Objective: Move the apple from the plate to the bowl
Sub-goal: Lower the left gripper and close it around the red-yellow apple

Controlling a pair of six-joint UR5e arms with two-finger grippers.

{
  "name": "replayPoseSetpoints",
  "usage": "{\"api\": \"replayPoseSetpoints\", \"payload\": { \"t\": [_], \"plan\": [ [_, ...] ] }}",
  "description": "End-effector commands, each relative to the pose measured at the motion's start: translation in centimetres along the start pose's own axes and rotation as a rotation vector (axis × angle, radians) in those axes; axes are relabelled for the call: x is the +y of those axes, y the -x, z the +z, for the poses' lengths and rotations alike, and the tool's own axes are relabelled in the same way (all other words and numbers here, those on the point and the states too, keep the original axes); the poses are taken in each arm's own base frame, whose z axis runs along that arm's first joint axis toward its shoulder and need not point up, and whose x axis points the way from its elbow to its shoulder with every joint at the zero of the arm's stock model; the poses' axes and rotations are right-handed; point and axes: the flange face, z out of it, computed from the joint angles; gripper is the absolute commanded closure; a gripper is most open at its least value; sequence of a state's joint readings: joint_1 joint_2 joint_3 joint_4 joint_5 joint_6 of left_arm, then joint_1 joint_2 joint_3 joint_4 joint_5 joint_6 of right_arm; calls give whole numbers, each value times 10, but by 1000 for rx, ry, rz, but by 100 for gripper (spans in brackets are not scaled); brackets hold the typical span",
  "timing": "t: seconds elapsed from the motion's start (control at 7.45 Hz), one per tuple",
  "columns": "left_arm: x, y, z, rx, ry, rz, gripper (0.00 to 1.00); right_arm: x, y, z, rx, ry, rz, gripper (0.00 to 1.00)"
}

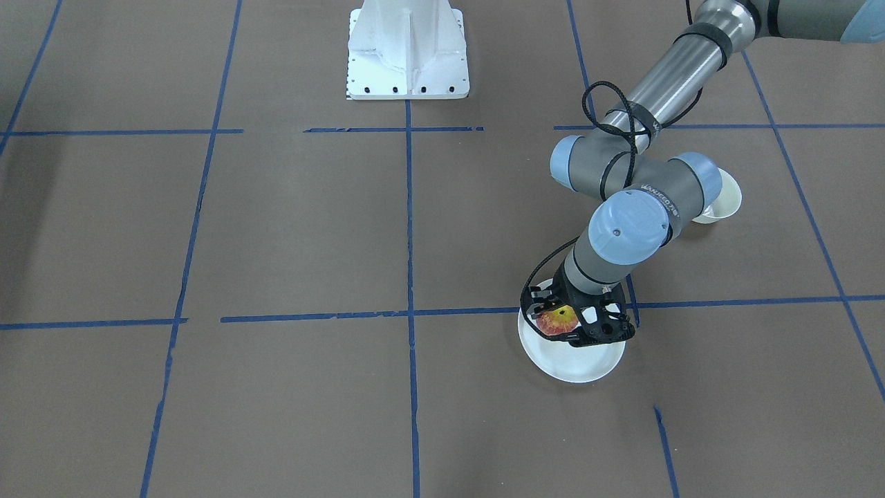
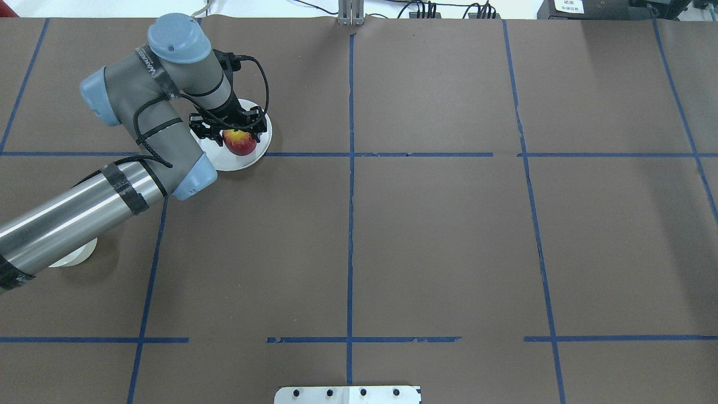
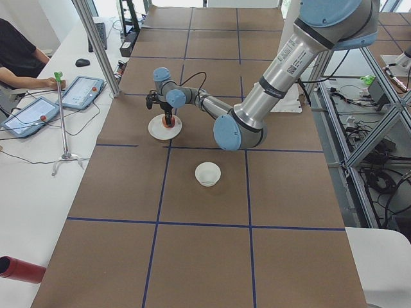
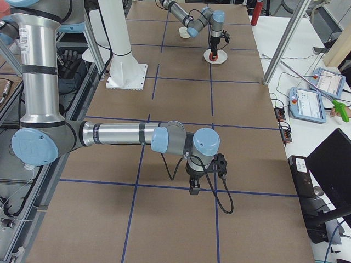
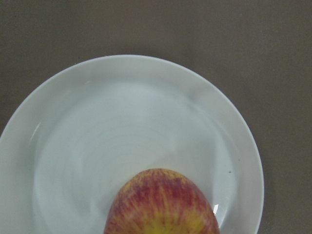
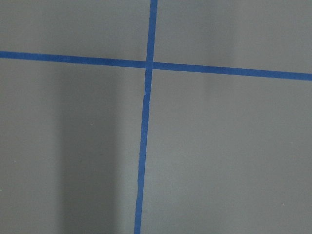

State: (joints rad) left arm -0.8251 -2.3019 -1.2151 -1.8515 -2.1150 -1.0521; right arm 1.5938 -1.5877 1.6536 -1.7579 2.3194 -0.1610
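Straddling the apple over the plate, my left claw; grip: I cannot tell; bowl well apart; right claw above desk, width unclear.

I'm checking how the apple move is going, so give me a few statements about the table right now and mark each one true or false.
1. The apple is already in the bowl. False: it is still over the plate.
2. The bowl is empty. True.
3. The right gripper is reaching for the plate. False: it hangs over a blue tape cross, far from the plate.
4. The left gripper is at the apple, with a finger on either side of it. True.
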Motion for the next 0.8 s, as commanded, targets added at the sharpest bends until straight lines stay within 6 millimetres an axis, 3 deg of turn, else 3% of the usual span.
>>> {"api": "replayPoseSetpoints", "payload": {
  "t": [0.0,0.13,0.27,0.4,0.54,0.67],
  "plan": [
    [-8,6,-7,2,-13,-10,15,0,0,0,0,0,0,0],
    [-9,6,-8,1,-19,-11,25,0,0,0,0,0,0,0],
    [-9,6,-8,1,-19,-12,67,0,0,0,0,0,0,0],
    [-9,5,-9,3,-20,-2,100,0,0,0,0,0,0,0],
    [-17,12,-17,2,-32,-7,100,0,0,0,0,0,0,0],
    [-30,19,-44,15,-63,-12,100,0,0,0,0,0,0,0]
  ]
}}
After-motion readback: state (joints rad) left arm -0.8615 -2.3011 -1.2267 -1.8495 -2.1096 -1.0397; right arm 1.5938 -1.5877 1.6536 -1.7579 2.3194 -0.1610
